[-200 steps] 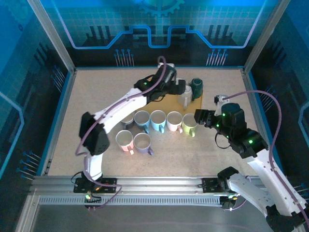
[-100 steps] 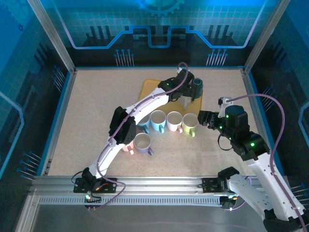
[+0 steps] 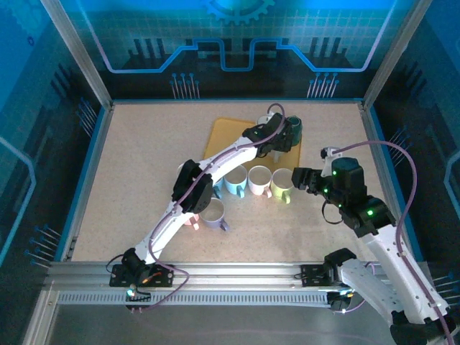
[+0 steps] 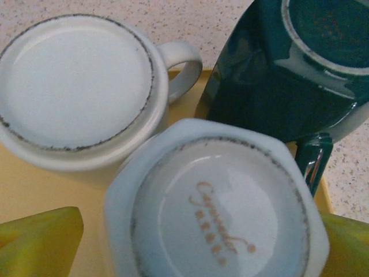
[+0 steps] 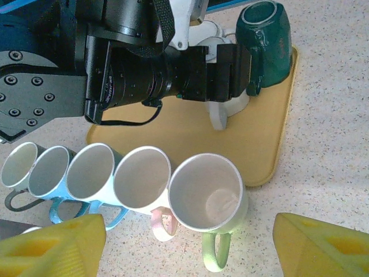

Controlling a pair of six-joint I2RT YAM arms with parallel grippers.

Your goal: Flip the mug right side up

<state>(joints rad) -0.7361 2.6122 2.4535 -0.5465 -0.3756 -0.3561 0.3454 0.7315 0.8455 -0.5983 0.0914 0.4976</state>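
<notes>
my left gripper point(image 3: 277, 139) hangs over the tray point(image 5: 173, 124) on the far side of the table point(image 3: 144, 158). its fingers point(image 4: 40, 242) are spread wide, one on each side of the faceted mug point(image 4: 219, 213). that mug sits base up on the tray, with gold lettering on its bottom. i can't tell whether the right finger touches it. a round white mug point(image 4: 78, 86) and a dark green mug point(image 4: 271, 92) stand upside down just beside it. my right gripper point(image 3: 297, 177) is spread too, holding nothing, near the pale green mug point(image 5: 207, 193) at the end of the upright row.
</notes>
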